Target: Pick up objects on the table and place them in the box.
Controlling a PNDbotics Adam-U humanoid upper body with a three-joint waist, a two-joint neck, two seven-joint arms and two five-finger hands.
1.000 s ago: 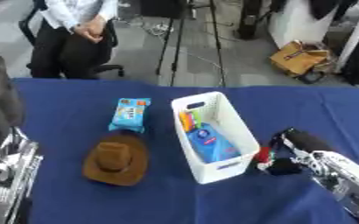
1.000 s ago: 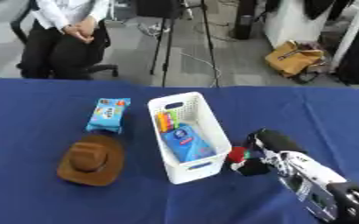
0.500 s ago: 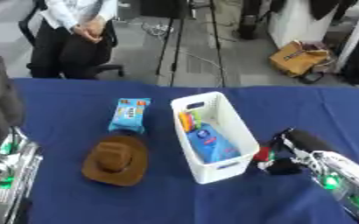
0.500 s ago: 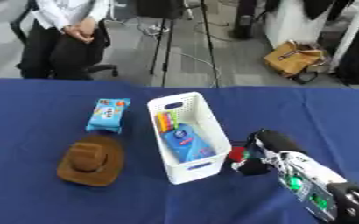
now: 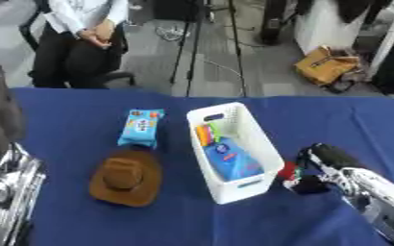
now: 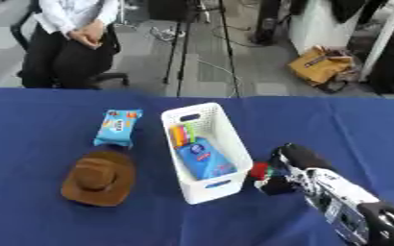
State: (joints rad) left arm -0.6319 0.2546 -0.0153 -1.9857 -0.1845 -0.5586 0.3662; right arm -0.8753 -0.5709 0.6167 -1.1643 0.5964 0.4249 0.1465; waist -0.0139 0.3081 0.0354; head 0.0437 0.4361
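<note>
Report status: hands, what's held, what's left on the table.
Right hand shut on a small red object beside the white box. Left hand barely visible. Brown hat and blue packet on table.

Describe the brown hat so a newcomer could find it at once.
Start at the white box in the middle of the blue table. To its left lie two things: the brown hat is the nearer, round and brimmed, unlike the flat blue packet behind it.
</note>
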